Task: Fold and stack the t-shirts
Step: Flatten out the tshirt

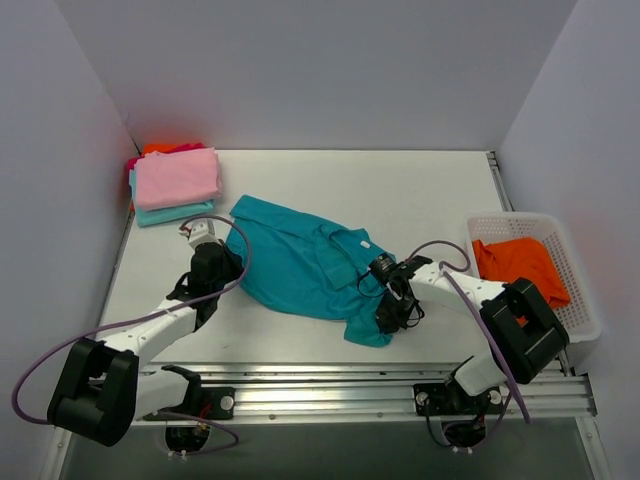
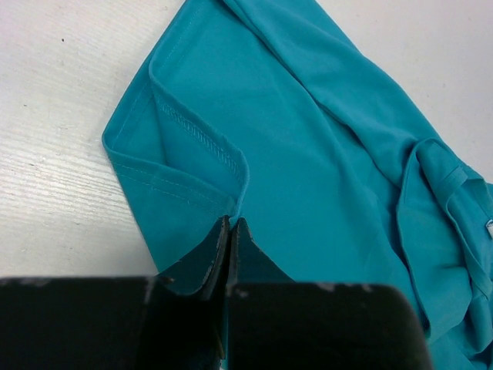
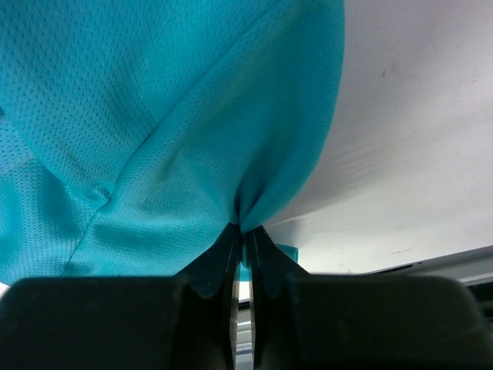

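Note:
A deep teal t-shirt (image 1: 305,265) lies crumpled on the middle of the table. My left gripper (image 1: 228,268) is shut on its left hem, seen in the left wrist view (image 2: 233,223). My right gripper (image 1: 388,312) is shut on a pinch of its near right part, seen in the right wrist view (image 3: 245,230). A folded stack stands at the back left: a pink shirt (image 1: 176,178) on top of a pale aqua shirt (image 1: 170,213). A bright orange shirt (image 1: 518,264) lies in the white mesh basket (image 1: 583,310) at the right.
Red and orange cloth (image 1: 160,150) peeks out behind the folded stack. Grey walls close the back and both sides. A metal rail (image 1: 330,385) runs along the table's near edge.

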`<state>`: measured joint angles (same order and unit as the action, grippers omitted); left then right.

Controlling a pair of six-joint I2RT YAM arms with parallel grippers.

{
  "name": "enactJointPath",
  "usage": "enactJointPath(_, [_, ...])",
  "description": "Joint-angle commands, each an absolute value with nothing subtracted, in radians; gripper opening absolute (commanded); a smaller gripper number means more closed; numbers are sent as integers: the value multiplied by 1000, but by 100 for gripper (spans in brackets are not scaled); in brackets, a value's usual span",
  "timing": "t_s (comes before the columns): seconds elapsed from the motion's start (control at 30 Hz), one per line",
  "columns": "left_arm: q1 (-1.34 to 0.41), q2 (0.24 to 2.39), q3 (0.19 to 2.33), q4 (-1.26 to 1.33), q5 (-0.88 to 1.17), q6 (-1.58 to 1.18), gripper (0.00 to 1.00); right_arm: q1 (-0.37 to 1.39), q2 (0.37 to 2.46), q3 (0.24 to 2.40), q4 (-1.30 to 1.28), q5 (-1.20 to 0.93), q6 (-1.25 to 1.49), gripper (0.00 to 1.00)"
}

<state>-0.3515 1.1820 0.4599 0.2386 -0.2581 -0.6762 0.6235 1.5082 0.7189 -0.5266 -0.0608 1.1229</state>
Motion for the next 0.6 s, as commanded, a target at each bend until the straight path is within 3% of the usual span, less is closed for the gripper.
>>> enactJointPath(0.0, [-345,1209,494,299,-259,-666,2,637,1605,592,-450,11,1120,0])
enactJointPath(0.1, [-344,1224,499,304,-253,-667,2,655,1574,592,-460,11,1124,0])
enactJointPath(0.27, [-348,1183,495,276,-275,-669,2,718,1503,740,-577,217,1132,0])
enactJointPath(0.57, [-532,944,561,25,-506,-683,2,802,1258,986,-566,512,1077,0])
